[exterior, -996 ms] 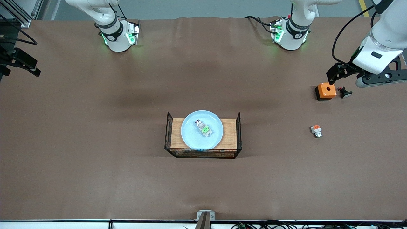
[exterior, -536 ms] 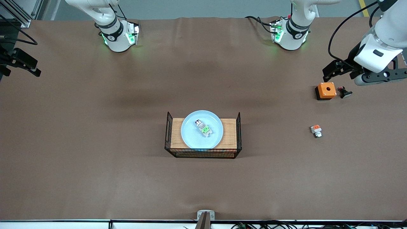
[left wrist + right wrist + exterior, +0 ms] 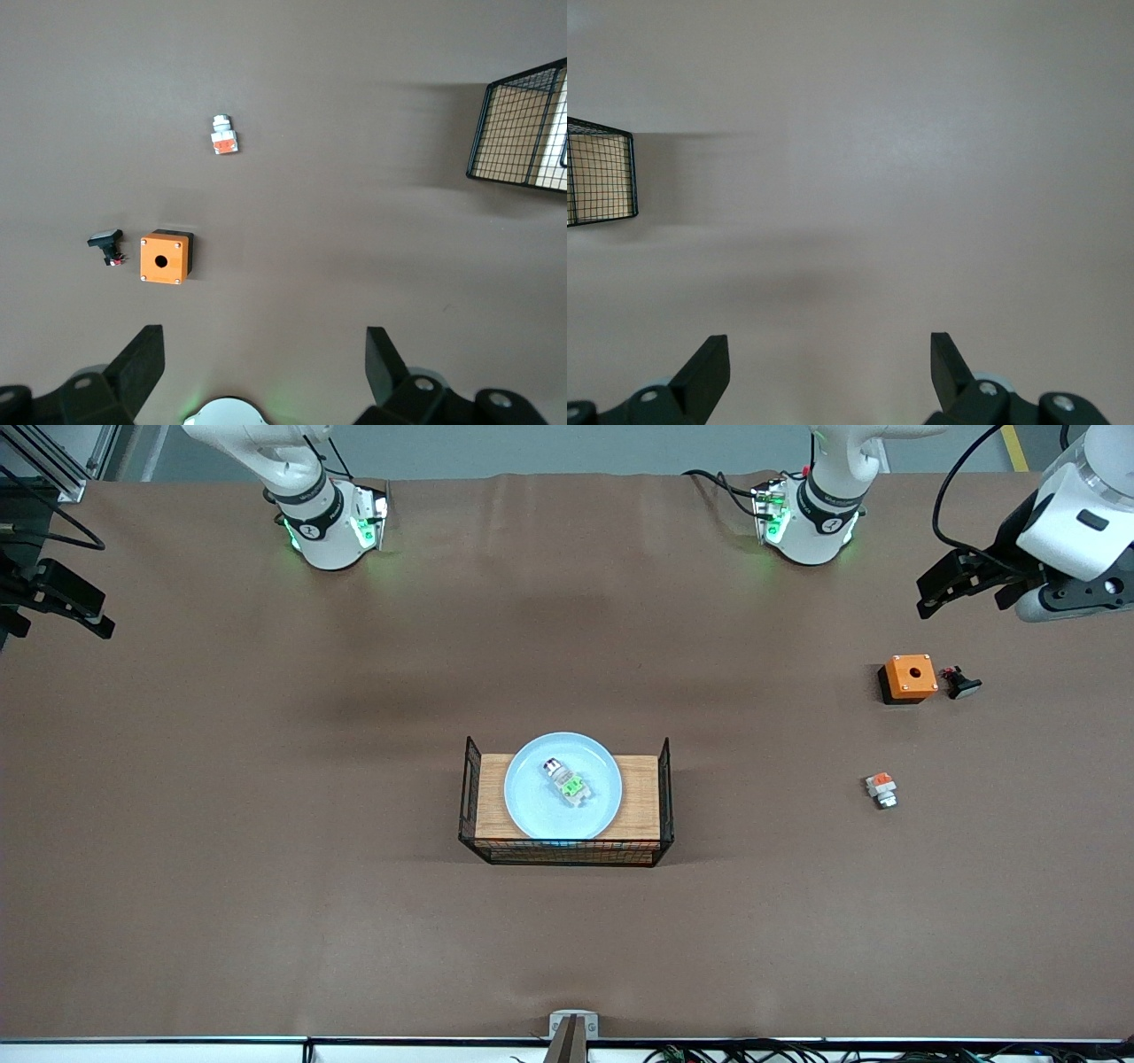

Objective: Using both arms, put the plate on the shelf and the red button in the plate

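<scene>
The pale blue plate lies on a wooden board inside a black wire basket at the table's middle. On the plate rests a small white piece with a green patch. My left gripper hangs open and empty in the air near the left arm's end of the table, apart from the orange box. The left wrist view shows the left gripper wide open over bare table. My right gripper waits open at the right arm's end; the right gripper holds nothing.
An orange box with a round hole stands beside a black mushroom button. A white piece with an orange-red patch lies nearer the front camera. The basket's end walls stand upright.
The left arm has pulled its open gripper away from over the orange box, toward the base side of the table. Nothing else has moved.
</scene>
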`<control>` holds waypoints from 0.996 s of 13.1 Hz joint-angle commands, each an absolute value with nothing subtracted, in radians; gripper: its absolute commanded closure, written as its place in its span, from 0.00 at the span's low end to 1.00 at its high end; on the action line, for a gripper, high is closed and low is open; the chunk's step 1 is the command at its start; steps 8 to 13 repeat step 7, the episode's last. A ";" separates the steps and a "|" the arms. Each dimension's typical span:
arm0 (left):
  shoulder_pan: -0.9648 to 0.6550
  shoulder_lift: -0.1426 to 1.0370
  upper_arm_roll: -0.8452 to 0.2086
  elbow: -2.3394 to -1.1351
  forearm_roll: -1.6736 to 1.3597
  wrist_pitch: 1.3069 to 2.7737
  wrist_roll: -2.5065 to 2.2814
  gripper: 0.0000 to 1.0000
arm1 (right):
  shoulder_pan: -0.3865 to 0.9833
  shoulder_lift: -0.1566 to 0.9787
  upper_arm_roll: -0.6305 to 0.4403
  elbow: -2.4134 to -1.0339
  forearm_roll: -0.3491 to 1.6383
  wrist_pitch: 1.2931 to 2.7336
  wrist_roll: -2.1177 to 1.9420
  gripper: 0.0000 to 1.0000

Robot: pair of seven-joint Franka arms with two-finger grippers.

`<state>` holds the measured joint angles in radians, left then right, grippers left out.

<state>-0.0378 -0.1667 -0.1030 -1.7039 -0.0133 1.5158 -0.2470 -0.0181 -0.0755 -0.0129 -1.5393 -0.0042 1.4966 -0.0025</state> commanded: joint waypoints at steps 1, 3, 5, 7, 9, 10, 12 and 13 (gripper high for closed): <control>-0.021 -0.176 -0.106 -1.671 -0.026 1.496 -0.219 0.00 | -0.015 -0.074 -0.014 -1.528 0.002 1.486 -0.012 0.00; -0.021 -0.173 -0.107 -1.671 -0.025 1.496 -0.221 0.00 | -0.015 -0.074 -0.014 -1.528 0.002 1.486 -0.012 0.00; -0.023 -0.170 -0.107 -1.671 -0.025 1.493 -0.222 0.00 | -0.014 -0.074 -0.014 -1.528 0.002 1.486 -0.012 0.00; -0.023 -0.166 -0.107 -1.671 -0.023 1.490 -0.222 0.00 | -0.014 -0.074 -0.012 -1.528 0.002 1.486 -0.012 0.00; -0.023 -0.166 -0.107 -1.671 -0.023 1.490 -0.222 0.00 | -0.014 -0.074 -0.012 -1.528 0.002 1.486 -0.012 0.00; -0.023 -0.166 -0.107 -1.671 -0.023 1.490 -0.222 0.00 | -0.014 -0.074 -0.012 -1.528 0.002 1.486 -0.012 0.00; -0.023 -0.166 -0.107 -1.671 -0.023 1.490 -0.222 0.00 | -0.014 -0.074 -0.012 -1.528 0.002 1.486 -0.012 0.00; -0.023 -0.166 -0.107 -1.671 -0.023 1.490 -0.222 0.00 | -0.014 -0.074 -0.012 -1.528 0.002 1.486 -0.012 0.00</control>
